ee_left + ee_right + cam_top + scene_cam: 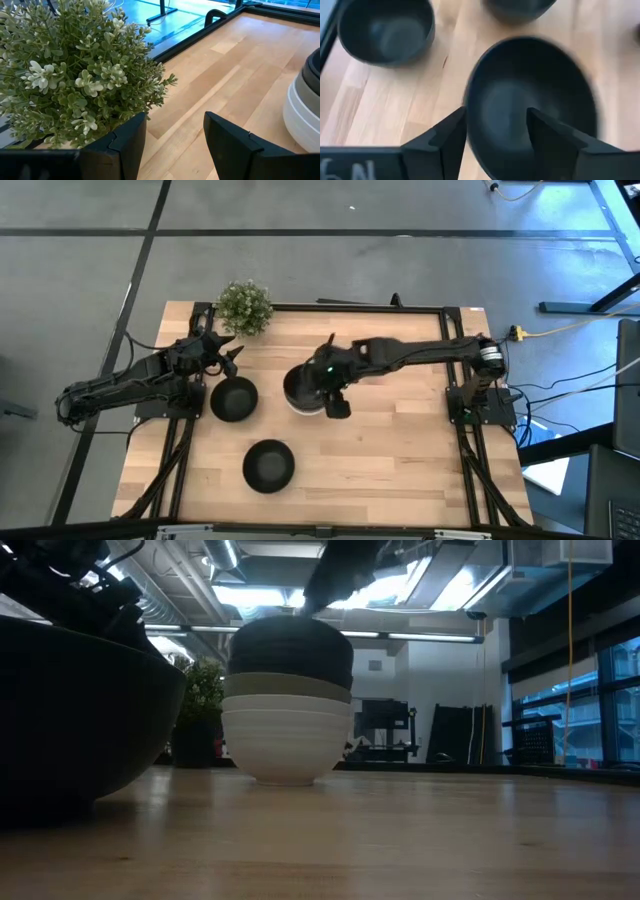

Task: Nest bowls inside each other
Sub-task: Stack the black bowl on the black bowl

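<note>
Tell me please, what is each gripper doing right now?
Left gripper: open, empty, beside the potted plant.
Right gripper: open, above the bowl stack, both fingers clear of the top black bowl.

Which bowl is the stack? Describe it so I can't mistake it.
On the wooden table, look mid-table under the right gripper. The stack has white bowls at the bottom and dark ones on top; the two loose black bowls nearby sit singly.
</note>
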{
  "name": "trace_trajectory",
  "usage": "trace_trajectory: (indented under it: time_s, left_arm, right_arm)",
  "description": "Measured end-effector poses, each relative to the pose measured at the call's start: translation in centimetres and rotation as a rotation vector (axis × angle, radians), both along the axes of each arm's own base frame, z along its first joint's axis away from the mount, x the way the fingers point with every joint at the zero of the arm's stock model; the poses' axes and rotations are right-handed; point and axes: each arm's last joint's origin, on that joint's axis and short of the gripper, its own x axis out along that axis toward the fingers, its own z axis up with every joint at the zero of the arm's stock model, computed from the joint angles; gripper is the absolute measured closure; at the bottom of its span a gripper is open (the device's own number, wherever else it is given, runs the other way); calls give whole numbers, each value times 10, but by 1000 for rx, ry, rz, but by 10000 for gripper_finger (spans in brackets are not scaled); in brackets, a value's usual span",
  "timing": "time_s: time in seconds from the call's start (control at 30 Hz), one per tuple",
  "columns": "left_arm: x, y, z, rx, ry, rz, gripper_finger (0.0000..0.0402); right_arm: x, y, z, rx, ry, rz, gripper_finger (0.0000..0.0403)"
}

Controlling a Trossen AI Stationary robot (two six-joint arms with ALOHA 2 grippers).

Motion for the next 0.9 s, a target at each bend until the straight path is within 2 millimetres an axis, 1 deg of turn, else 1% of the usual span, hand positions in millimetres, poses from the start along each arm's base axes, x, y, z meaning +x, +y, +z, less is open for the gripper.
trace_trajectory:
  time_s: [0.2, 0.3, 0.43, 0.5, 0.57, 0.67, 0.77, 0.9]
  left_arm:
    - [0, 0, 0, 1, -2, 0, 208]
    - [0, 0, 0, 1, -2, 0, 208]
    - [0, 0, 0, 1, -2, 0, 208]
    - [0, 0, 0, 1, -1, 0, 208]
    - [0, 0, 0, -3, 3, -1, 208]
    - [0, 0, -1, -7, 6, -18, 208]
    - [0, -1, -1, -9, 6, -20, 208]
    - [0, -1, -1, -9, 6, -21, 208]
  right_arm:
    - [-35, -13, 51, -8, -126, -30, 195]
    - [-56, -15, 72, -43, -155, -90, 194]
    - [-85, -16, 88, -68, -119, -167, 194]
    - [-98, -14, 92, -55, -118, -196, 194]
    - [-110, -12, 90, -44, -147, -213, 194]
    - [-128, -9, 77, -37, -189, -255, 194]
    - [-150, -9, 56, -18, -221, -299, 194]
    - [-178, -8, 22, 31, -255, -328, 194]
